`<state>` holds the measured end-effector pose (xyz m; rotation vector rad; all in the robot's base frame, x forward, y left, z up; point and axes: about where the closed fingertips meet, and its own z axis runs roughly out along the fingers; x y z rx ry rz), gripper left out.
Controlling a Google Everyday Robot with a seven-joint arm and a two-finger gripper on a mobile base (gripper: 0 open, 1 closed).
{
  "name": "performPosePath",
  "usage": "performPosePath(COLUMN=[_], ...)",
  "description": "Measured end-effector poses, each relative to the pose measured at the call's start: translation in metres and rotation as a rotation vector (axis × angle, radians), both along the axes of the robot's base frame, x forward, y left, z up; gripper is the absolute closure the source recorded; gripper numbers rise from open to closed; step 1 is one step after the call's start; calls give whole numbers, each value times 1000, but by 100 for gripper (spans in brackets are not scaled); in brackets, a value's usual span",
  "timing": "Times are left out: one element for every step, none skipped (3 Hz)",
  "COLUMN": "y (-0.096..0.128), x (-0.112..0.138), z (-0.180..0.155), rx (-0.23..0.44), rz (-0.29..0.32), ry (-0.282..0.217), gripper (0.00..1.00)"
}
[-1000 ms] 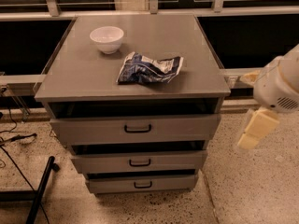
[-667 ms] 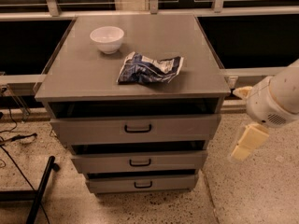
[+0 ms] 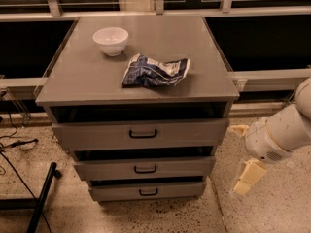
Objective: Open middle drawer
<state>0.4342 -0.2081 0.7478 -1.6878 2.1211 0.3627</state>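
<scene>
Lower now, your tool (image 3: 237, 159) hangs right of the cabinet (image 3: 87, 79). Its middle drawer (image 3: 107, 169), flat grey front with small black loop handle, lies between two others; tool apparently open, pointing down

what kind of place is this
Probably an office or lab, by a window wall: grey drawer cabinet, speckled hard floor, window rails behind. The claw hangs low, right of the middle drawer.
</scene>
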Motion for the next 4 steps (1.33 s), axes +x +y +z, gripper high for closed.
performPosePath(y=[1, 7, 21, 30], x=[0, -11, -33, -41], z=[-1, -23, -68, -94], rx=[1, 34, 118, 168], rz=[-1, -15, -41, -61], ry=[2, 21, 38, 23], gripper=[0, 0, 0, 0])
